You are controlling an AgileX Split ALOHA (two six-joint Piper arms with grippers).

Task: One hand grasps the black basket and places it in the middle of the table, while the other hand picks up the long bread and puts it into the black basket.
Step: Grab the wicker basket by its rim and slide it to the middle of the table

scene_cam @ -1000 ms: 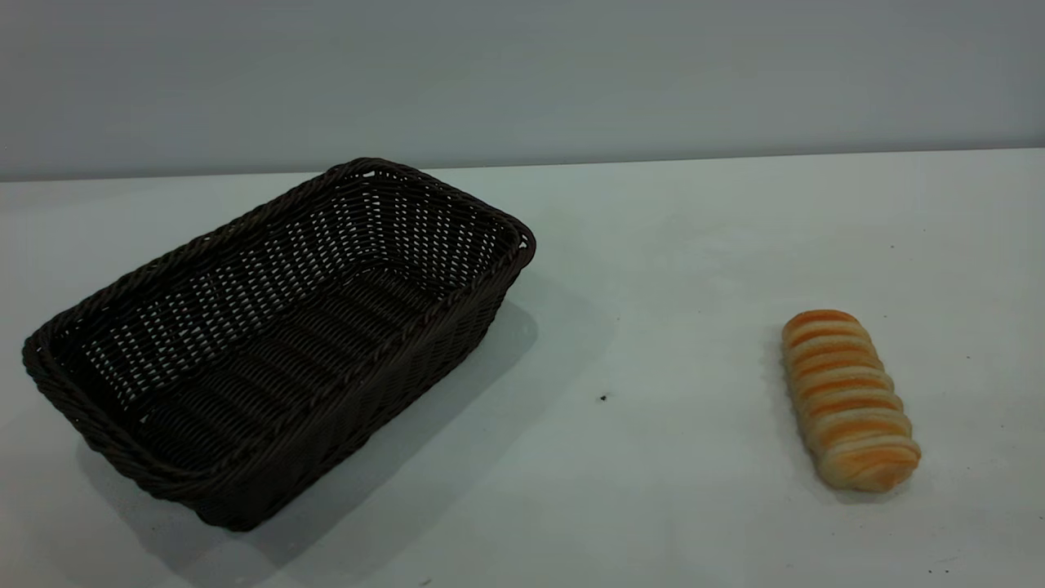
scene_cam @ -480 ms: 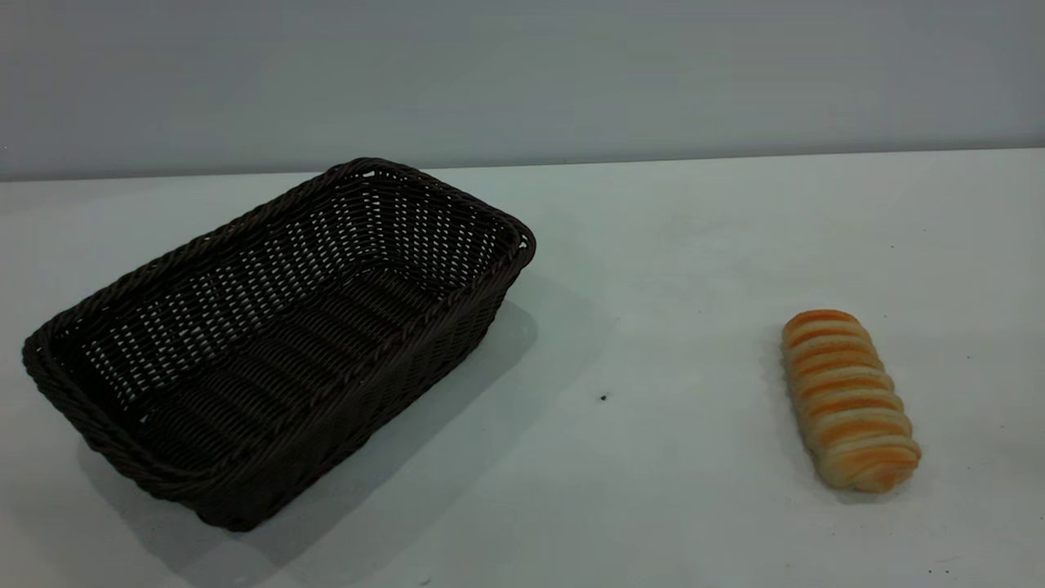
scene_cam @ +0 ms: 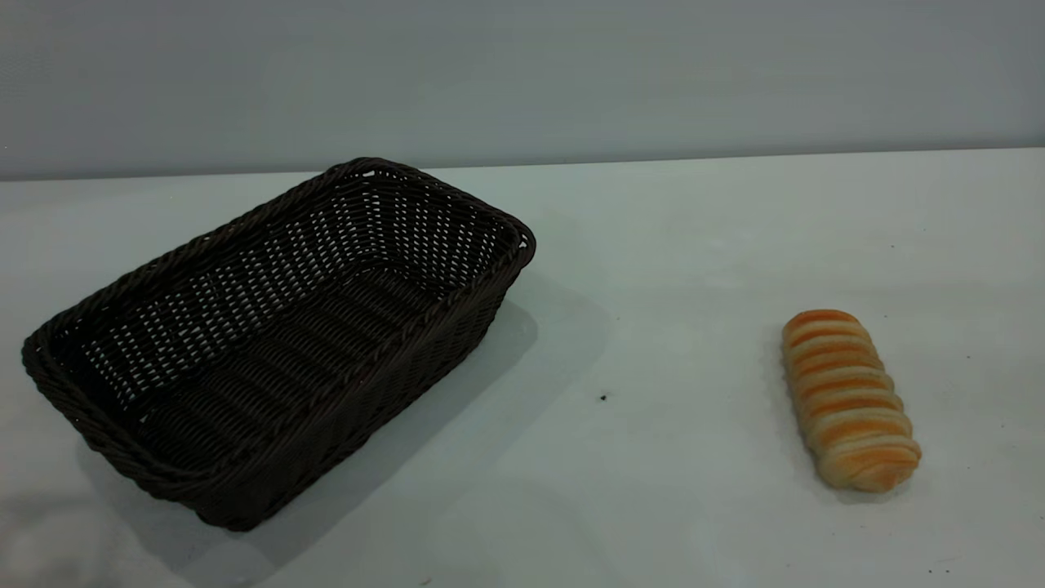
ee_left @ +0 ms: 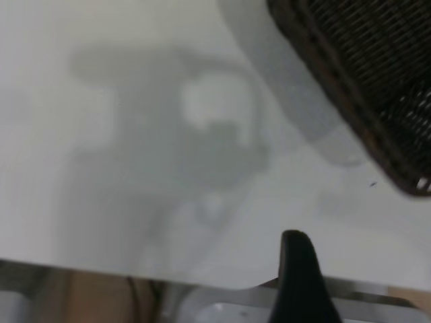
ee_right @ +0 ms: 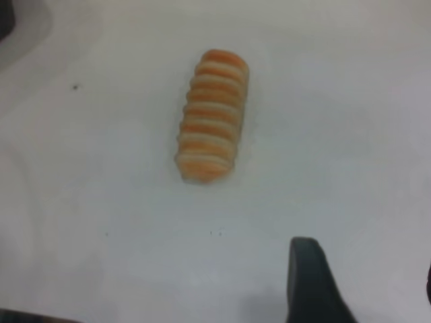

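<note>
On the white table, the long bread lies far-to-near under the right gripper, well apart from the black basket at left; I cannot tell how open either gripper is.

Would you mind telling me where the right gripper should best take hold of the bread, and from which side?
Probably from above, fingers closing across the narrow middle of the bread. It lies flat on the table with its ridged top up and bare table along both long sides, so its width suits the fingers better than its length. The basket sits well apart.
</note>
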